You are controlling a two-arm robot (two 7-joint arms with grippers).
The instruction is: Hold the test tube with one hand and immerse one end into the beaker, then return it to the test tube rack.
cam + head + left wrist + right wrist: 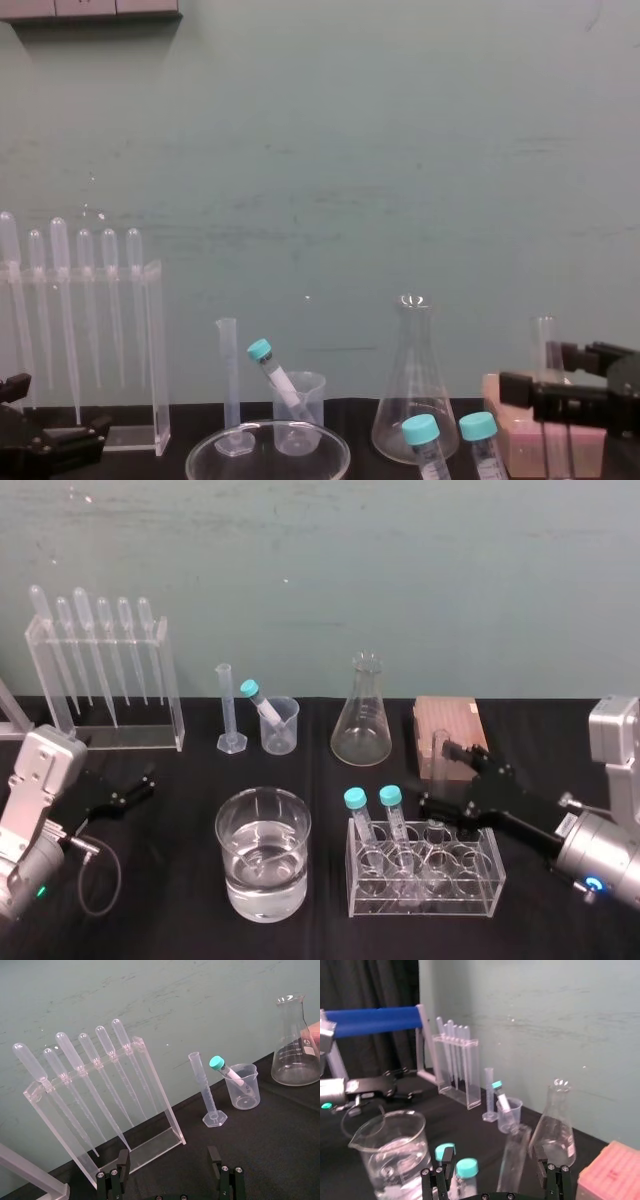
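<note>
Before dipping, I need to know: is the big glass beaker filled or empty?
Partly filled: the beaker holds clear liquid to about mid-height; its upper wall is bare.

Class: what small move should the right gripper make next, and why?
Probably close the right gripper on the test tube: its fingers stand open either side of the tube, which stands upright in the clear test tube rack. The left gripper sits parked at left.

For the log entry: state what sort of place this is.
Most likely a chemistry lab bench: a conical flask, a stand of pipettes and a beaker of clear liquid on a black table.
</note>
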